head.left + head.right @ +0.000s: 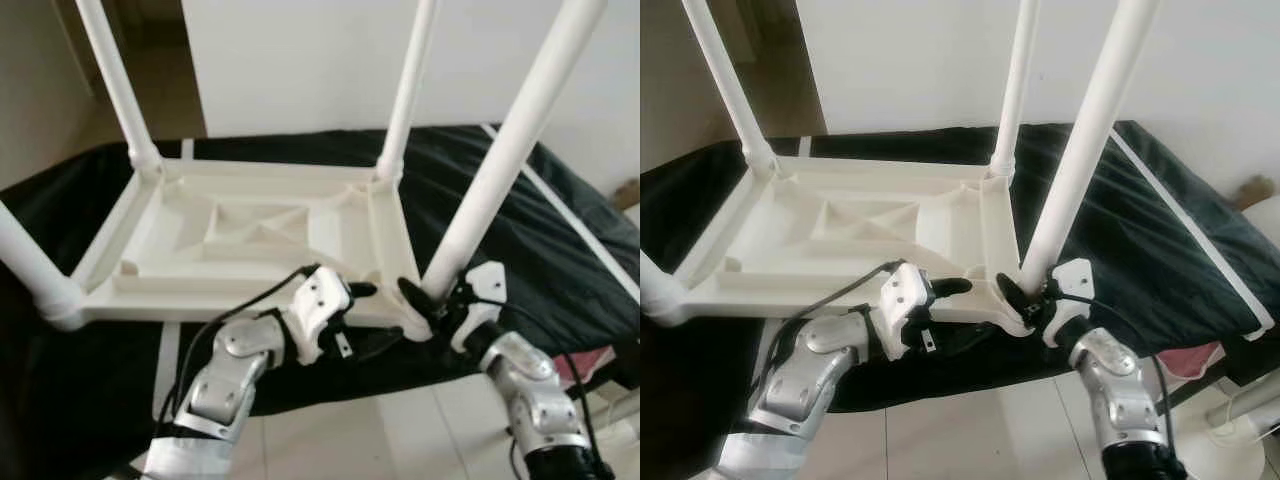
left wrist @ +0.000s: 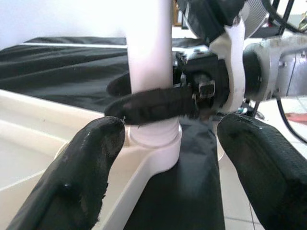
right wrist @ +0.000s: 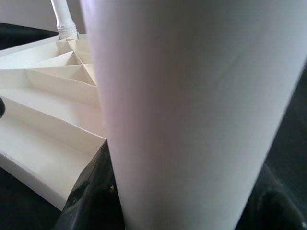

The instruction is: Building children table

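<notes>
We see a white plastic table [image 1: 250,240] lying upside down on a surface covered with black cloth [image 1: 520,250], its ribbed underside facing up and its four legs pointing upward. Starting from the left, the near left leg [image 1: 30,265] rises out of its corner socket and leaves the frame at the left edge, and the far left leg [image 1: 118,85] stands behind it in the back corner. Our left arm reaches in from below toward the near rim of the table, and the left gripper [image 1: 368,318] sits against that edge just left of the near right corner; its two black fingers [image 2: 91,167] are spread apart with nothing between them, one on each side of the corner socket in the left wrist view. Further back, the far right leg [image 1: 405,95] stands upright in its socket. To the right, the near right leg [image 1: 510,140] leans slightly in its corner socket, and the right gripper [image 1: 425,300] is closed around the base of that leg, a black finger [image 2: 153,106] wrapping across its front just above the socket. In the right wrist view the same leg presses close between the dark fingers. White tile floor [image 1: 400,430] shows beneath both arms.
</notes>
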